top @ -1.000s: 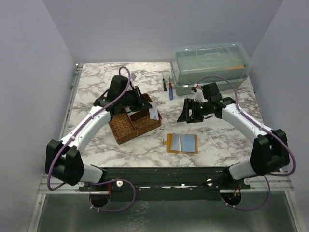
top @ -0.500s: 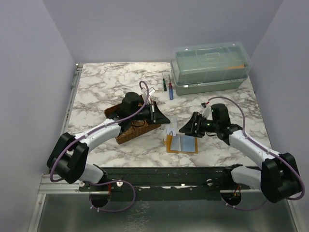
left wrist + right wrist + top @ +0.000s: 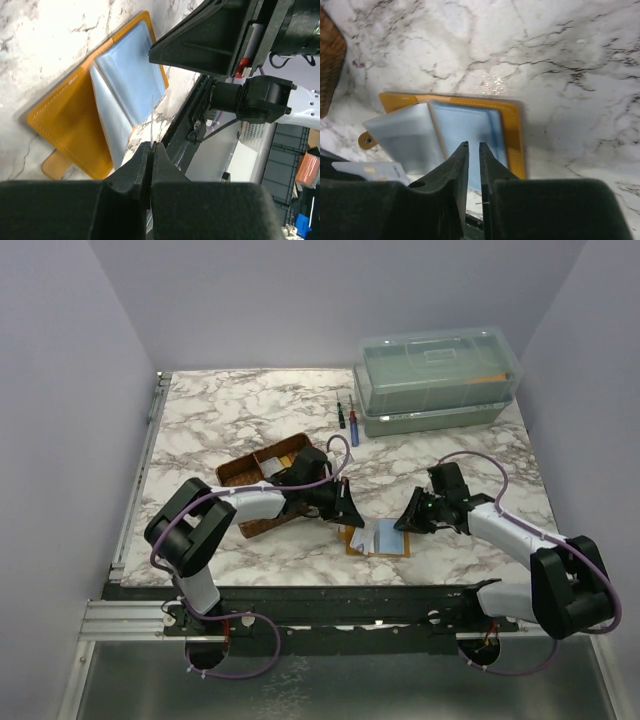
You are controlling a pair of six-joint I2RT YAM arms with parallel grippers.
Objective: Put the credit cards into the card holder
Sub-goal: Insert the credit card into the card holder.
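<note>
The card holder [image 3: 385,540] lies open on the marble near the front edge, orange with pale blue pockets [image 3: 470,125] [image 3: 70,120]. My left gripper [image 3: 350,514] [image 3: 151,145] is shut on a credit card [image 3: 152,112], seen edge-on and held just above the holder's left half. The same pale card [image 3: 370,170] shows at the lower left in the right wrist view. My right gripper [image 3: 406,522] [image 3: 469,145] is low over the holder's right pocket. Its jaws are open by a narrow gap, with nothing visible between them.
A brown woven tray [image 3: 250,472] [image 3: 330,75] sits just left of the holder, under my left arm. A clear lidded box [image 3: 438,375] stands at the back right. Two small screwdrivers [image 3: 350,422] lie beside it. My right gripper's body [image 3: 210,35] is close to my left one.
My left arm swung from the tray to the card holder, carrying the card. My right gripper dropped to the holder's right side and its jaws narrowed from wide to a slit.
</note>
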